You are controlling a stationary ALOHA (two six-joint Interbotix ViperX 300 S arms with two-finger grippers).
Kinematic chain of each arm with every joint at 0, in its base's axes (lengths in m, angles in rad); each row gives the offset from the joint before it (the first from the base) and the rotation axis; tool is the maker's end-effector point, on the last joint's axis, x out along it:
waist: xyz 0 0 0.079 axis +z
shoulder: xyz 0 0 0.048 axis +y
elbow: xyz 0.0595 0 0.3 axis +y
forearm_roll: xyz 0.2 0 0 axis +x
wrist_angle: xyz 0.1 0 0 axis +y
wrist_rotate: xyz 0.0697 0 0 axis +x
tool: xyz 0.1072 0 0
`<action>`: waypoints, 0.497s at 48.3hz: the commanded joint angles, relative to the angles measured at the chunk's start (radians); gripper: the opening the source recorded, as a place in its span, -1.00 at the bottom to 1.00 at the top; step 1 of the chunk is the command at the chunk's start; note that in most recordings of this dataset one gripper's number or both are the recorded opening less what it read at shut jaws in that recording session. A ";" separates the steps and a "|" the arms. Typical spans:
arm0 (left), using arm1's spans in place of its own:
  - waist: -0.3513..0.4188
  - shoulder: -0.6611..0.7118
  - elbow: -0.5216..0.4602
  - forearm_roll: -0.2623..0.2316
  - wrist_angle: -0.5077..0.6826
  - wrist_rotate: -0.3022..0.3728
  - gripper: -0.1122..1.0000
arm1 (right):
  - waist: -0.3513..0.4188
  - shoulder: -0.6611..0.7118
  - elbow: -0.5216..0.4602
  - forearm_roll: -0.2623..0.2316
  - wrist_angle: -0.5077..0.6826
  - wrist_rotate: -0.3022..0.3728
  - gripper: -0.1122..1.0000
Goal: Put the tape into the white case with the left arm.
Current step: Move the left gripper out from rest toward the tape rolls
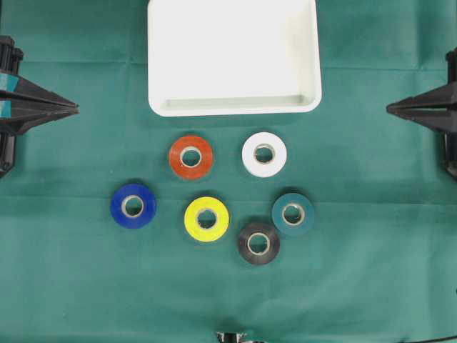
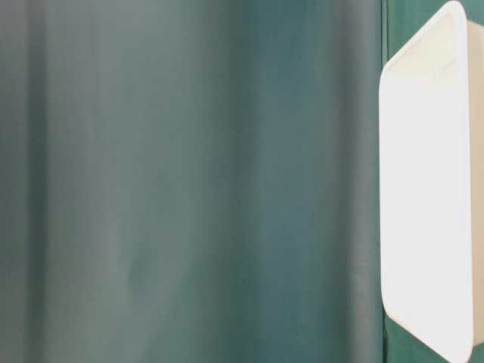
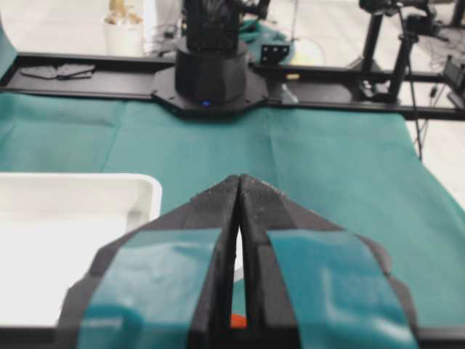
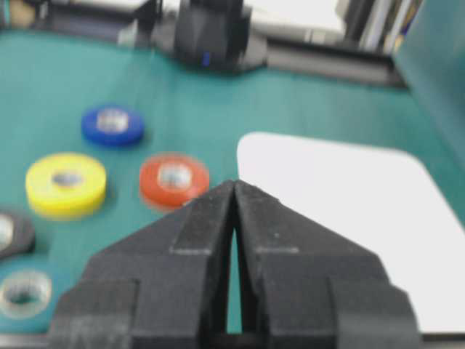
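White case [image 1: 234, 106] was seen empty, ahead-left of the left gripper [image 1: 74, 108], whose jaws were pressed together, nothing held. Right gripper [image 1: 389, 108] was likewise closed. Six tape rolls [image 1: 206, 219] were shown overhead, five also in right-wrist view; just an orange sliver was caught in left-wrist view. Table-level pic: case cut off, rest blurred.

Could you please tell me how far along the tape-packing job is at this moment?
Nothing looks done: the shallow white plastic case holds no tape. Nothing is in hand: the teal-striped left gripper is shut at the left edge, holding nothing. All six rolls remain on the green cloth, including the orange roll and white roll nearest the case.
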 commanded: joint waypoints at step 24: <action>-0.037 0.008 -0.051 -0.002 0.051 0.009 0.91 | 0.000 -0.155 0.153 -0.028 0.095 0.012 -0.96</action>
